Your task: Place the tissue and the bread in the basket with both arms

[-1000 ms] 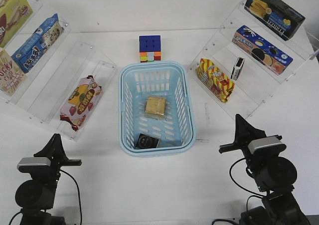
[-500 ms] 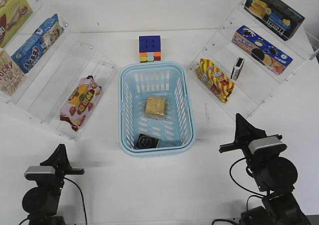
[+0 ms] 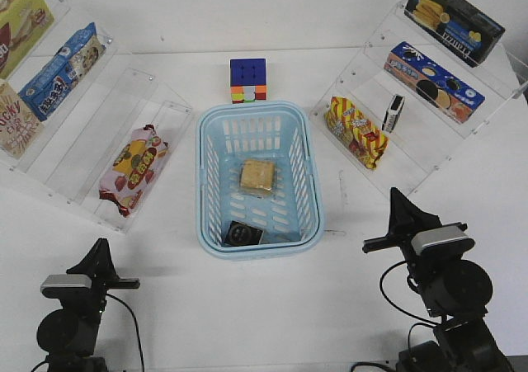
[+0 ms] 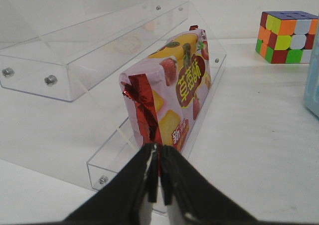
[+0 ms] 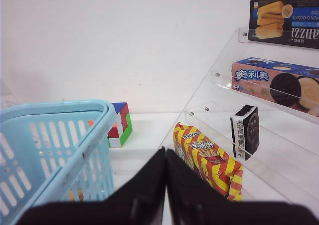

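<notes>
The light-blue basket [image 3: 317,192] stands mid-table. The wrapped golden bread [image 3: 256,176] lies on its floor near the middle. The black tissue pack [image 3: 244,234] lies at its near end. My left gripper [image 3: 101,248] is shut and empty, low at the near left, pointing at a pink snack packet [image 4: 172,93]; its fingertips [image 4: 149,152] are closed. My right gripper [image 3: 397,197] is shut and empty at the near right, beside the basket's wall [image 5: 55,135]. A second black pack [image 5: 245,130] stands on the right shelf.
Clear acrylic shelves with snack boxes flank the basket: the left one [image 3: 82,133] holds the pink packet [image 3: 134,167], the right one [image 3: 429,100] a red-and-yellow packet [image 3: 356,131]. A Rubik's cube [image 3: 248,80] sits behind the basket.
My left arm dropped lower and drew back toward the near edge a second ago, then held still. The right arm, basket, bread and tissue have not moved.
</notes>
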You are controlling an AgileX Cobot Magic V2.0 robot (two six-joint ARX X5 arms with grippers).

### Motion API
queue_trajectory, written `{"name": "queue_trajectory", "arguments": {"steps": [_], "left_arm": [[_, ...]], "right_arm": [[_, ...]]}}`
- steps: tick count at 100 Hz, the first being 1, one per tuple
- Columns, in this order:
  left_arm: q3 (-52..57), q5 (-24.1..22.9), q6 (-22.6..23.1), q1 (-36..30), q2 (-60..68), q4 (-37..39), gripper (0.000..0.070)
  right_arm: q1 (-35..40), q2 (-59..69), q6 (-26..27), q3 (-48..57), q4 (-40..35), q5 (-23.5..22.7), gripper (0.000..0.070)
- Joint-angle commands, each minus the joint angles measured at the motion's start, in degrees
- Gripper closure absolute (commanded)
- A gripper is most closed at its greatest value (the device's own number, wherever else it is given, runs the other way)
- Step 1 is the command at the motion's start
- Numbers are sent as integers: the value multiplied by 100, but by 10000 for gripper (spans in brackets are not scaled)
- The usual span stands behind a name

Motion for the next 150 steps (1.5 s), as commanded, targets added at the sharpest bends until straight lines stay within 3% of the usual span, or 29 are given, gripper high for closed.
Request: {"name": "queue_trajectory", "arguments": {"steps": [1, 26, 45, 52, 91, 98, 121, 150], "left_arm": [[-116, 22, -9, 2, -9, 59, 699], [-116, 22, -9, 2, -9, 59, 699], [-116, 22, -9, 2, -9, 59, 699], [-116, 20, -9, 2, -9, 59, 699], [-116, 20, -9, 2, -9, 59, 698], [-116, 20, -9, 2, -9, 55, 699], [-116, 20, -9, 2, -4, 70, 699], [-116, 20, -9, 2, -4, 72, 699]], "right_arm": [[15, 17, -4, 17, 66, 2, 700], [15, 17, -63, 15, 63, 11, 700], [-173, -341, -1547, -446, 72, 107, 700], [-291, -627, -1733, -839, 85, 39, 700], [-1021, -2647, -1711, -2830, -181, 42, 700], [-1058, -2634, -1558, -2837, -531, 37, 700], [-1073, -2627, -1134, -2837, -496, 83, 700], [-1073, -2632, -1139, -2835, -367, 90, 700]]}}
